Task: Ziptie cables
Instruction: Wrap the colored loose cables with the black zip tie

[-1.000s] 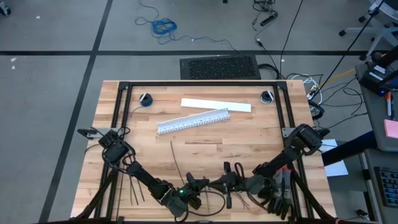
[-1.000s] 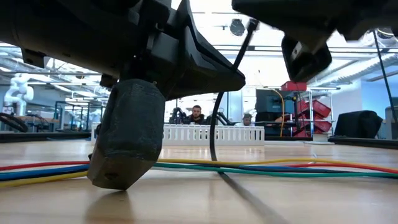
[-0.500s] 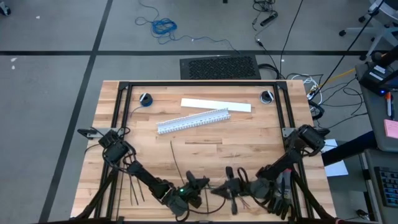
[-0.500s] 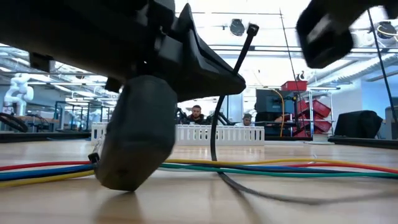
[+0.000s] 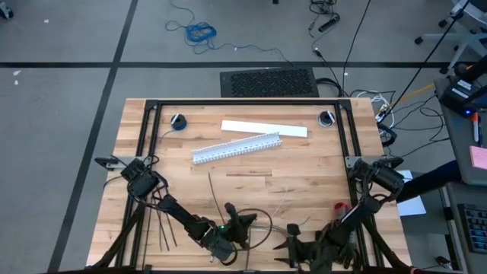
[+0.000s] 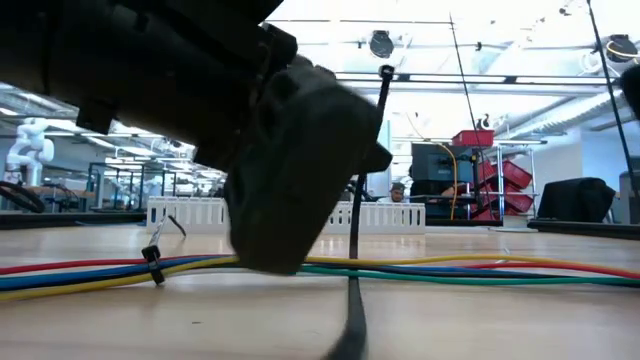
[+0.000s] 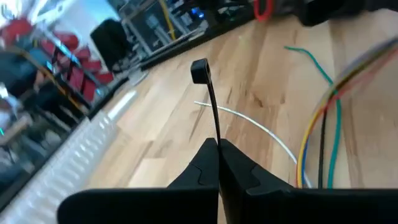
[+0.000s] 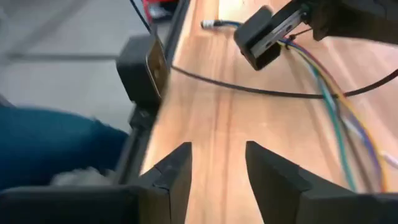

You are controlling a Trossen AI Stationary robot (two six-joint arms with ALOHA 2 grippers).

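The pale wooden plank surface (image 5: 251, 175), edged by a black metal frame, carries two dark robot arms at its near edge. The left hand (image 7: 217, 163) is clenched on one thin black plastic ziptie (image 7: 208, 99), whose square head stands up above the closed fingers; in the high view this hand (image 5: 245, 224) sits near the middle of the near edge, and the strip arcs away from it over the wood. The right hand (image 8: 217, 163) is released, its two dark fingers standing apart with bare wood between them and nothing held; in the high view it (image 5: 293, 245) lies at the near edge, toward the near right corner. The loose bundle of thin coloured wires (image 6: 480, 268), showing red, blue, yellow and green strands, lies flat on the surface near the near edge, and one small black tie (image 6: 152, 266) already circles it toward one end. About four more thin black plastic strips (image 5: 164, 227) lie side by side by the near left corner. One long white slotted plastic duct (image 5: 236, 148) and one flat white strip (image 5: 264, 128) lie near the far edge, between two round black grommets (image 5: 178, 121). No writing or brand can be read on anything.
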